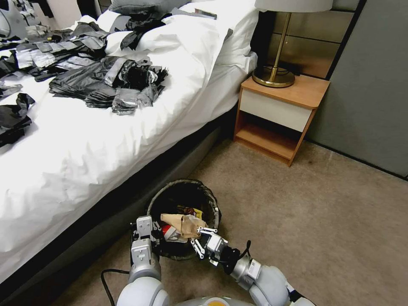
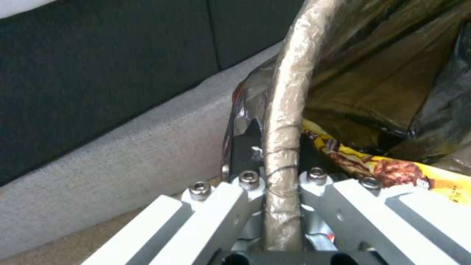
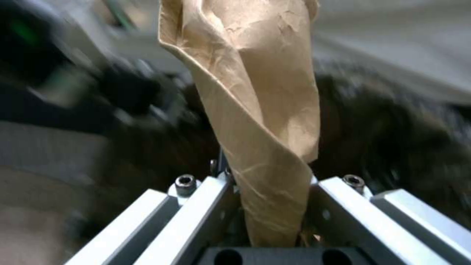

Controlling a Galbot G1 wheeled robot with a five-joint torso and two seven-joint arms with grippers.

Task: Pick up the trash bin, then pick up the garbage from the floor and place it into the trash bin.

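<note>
Paper bag pinched over bin rim.

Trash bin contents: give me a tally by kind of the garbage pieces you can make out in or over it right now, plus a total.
Tan paper bag, held by the right gripper over the trash bin: 1
Yellow snack wrapper: 1
Red-and-white wrapper: 1
Total visible: 3; any pieces beneath them are hidden.

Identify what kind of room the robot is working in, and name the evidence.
Most likely a bedroom, perhaps a hotel room: a bed with white bedding, a wooden nightstand bearing a brass lamp, and carpet.
</note>
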